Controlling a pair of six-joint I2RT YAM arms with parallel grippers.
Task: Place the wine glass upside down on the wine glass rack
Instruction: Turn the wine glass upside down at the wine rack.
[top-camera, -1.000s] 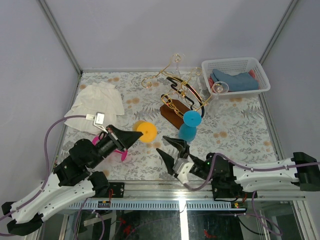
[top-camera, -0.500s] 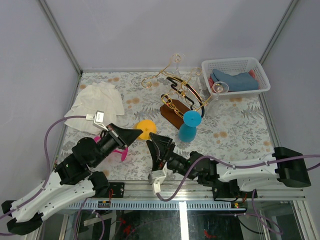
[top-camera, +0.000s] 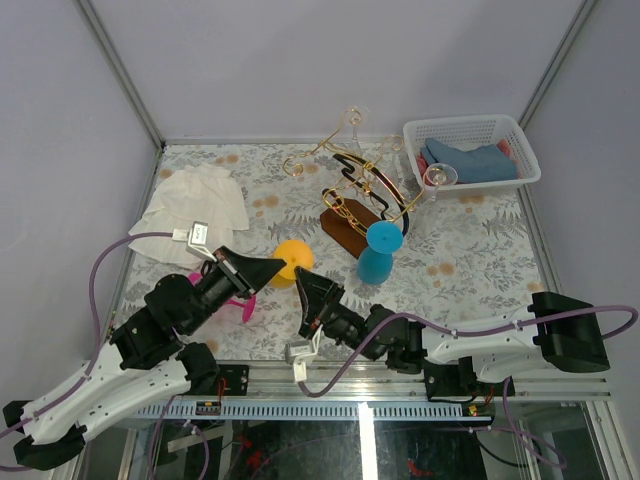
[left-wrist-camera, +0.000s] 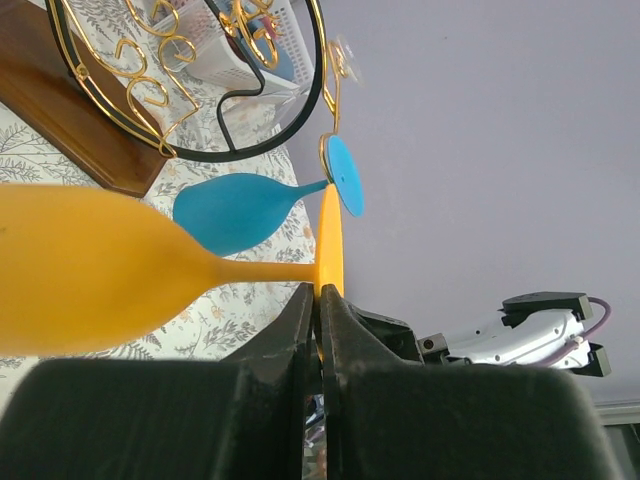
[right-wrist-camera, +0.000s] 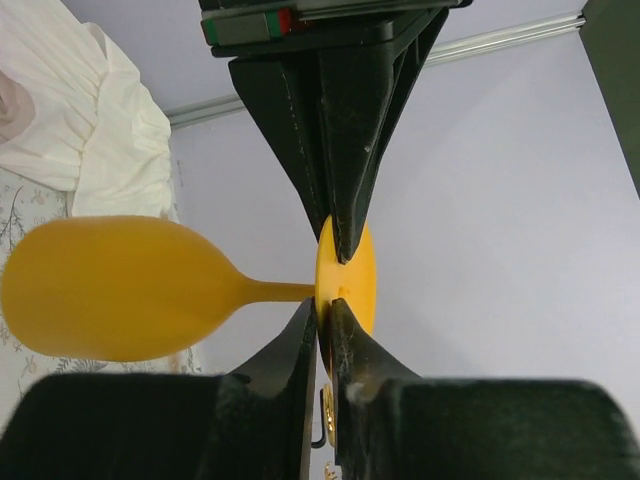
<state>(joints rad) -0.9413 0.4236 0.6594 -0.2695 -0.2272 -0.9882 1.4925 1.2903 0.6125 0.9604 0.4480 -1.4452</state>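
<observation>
Handover in mid-air: yellow wine glass (right-wrist-camera: 120, 290) held upside down over table, short of wine glass rack (top-camera: 340, 228). Left gripper (left-wrist-camera: 318, 300) clenched on foot disc. Right gripper (right-wrist-camera: 322, 315) pinching same disc. Confirm right grip before left lets go; no twisting.

Here we see the left arm (top-camera: 110, 390) reaching up from the lower left of the overhead view. Its left gripper (top-camera: 279, 266) is pinched tight on the foot of the yellow wine glass (top-camera: 288, 250). The right arm (top-camera: 480, 340) lies stretched low across from the lower right. The right gripper (top-camera: 301, 274) meets the other tip to tip, its fingers (right-wrist-camera: 300, 345) closed on that same foot from the opposite side.
</observation>
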